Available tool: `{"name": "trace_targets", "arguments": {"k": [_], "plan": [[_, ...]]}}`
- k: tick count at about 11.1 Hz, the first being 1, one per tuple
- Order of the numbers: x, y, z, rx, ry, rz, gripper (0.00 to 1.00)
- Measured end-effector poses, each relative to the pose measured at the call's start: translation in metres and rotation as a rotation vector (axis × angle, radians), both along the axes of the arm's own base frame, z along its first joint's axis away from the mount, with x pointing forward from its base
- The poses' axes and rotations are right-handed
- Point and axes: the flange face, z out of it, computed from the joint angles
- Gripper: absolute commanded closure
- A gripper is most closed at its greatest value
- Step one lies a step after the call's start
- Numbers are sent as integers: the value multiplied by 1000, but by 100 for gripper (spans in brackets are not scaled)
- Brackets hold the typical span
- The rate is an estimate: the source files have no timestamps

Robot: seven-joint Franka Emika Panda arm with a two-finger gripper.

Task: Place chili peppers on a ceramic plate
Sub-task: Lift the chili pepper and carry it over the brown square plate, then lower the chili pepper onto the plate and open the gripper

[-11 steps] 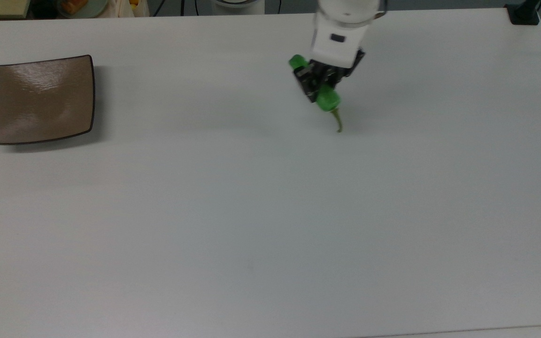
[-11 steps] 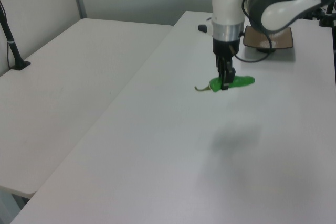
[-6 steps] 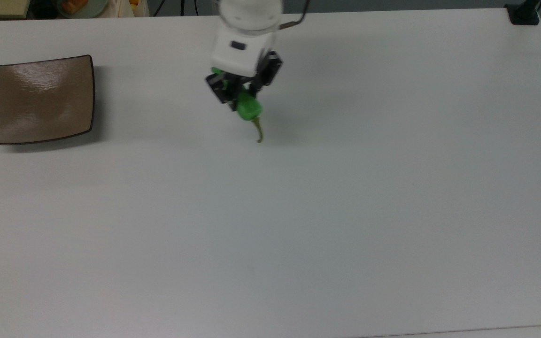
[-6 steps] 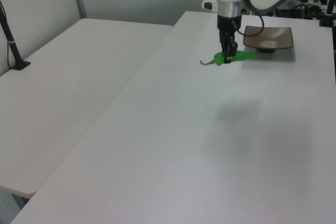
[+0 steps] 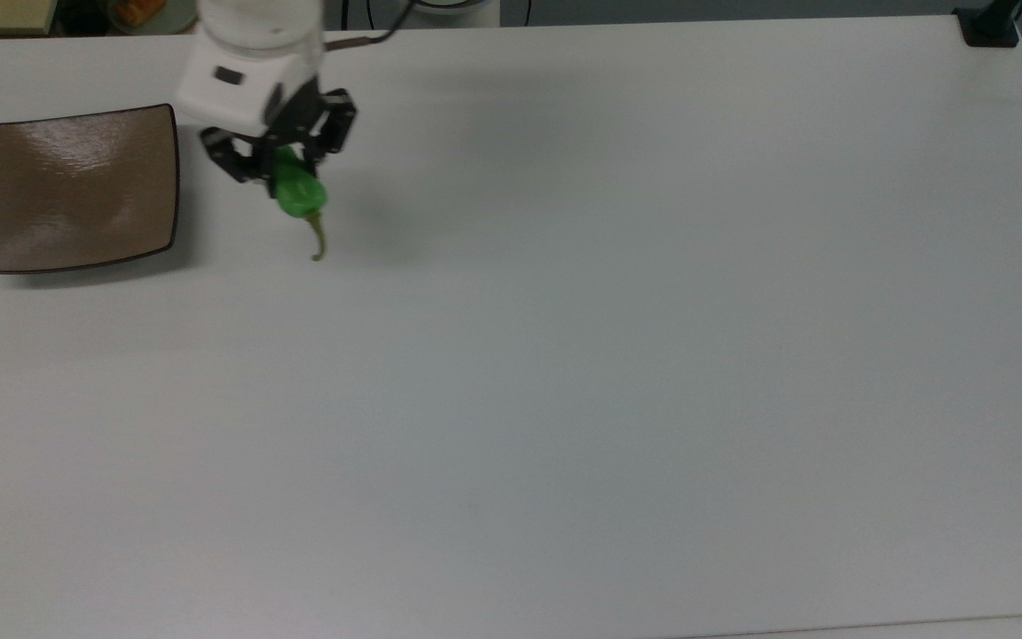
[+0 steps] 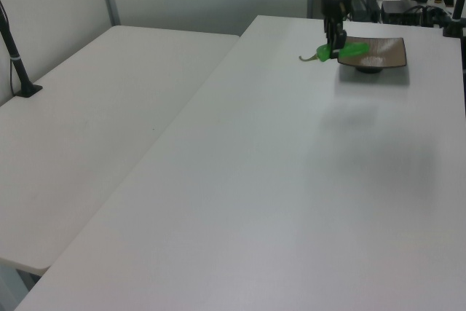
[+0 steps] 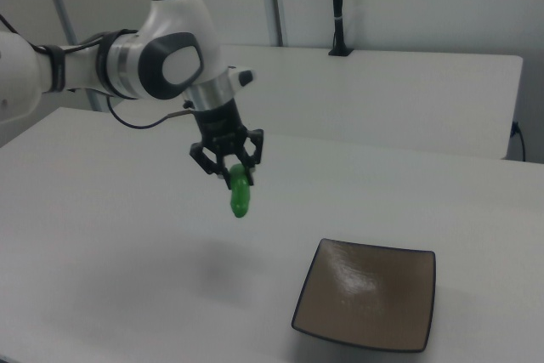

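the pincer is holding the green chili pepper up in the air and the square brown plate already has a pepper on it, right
Not quite: the square glossy brown plate lies bare in the right view. The pincer does hold the glossy green chili pepper in the air.

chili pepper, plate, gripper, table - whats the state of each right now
chili pepper: held off the table, not yet over the plate
ceramic plate: empty, flat on the table
gripper: shut on the chili pepper, raised, beside the plate on the top view's right
table: bears the plate

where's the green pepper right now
The green pepper hangs in the gripper above the table, just off the brown plate's right edge in the top view.
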Motion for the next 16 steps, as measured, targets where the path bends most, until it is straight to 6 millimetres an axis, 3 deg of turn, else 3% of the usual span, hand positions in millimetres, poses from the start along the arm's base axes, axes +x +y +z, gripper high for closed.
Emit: {"name": "trace_targets", "arguments": {"k": [3, 5, 8, 11, 12, 13, 16], "plan": [[-10, -78, 4, -21, -5, -25, 82], [-20, -119, 2, -29, 7, -46, 82], [-33, -180, -11, -45, -2, -91, 80], [-30, -221, -43, -41, -70, -153, 78], [-30, -228, -48, -45, -79, -163, 58], [-31, -235, -52, -49, -84, -167, 1], [-31, -238, -59, -46, -75, -170, 0]]}}
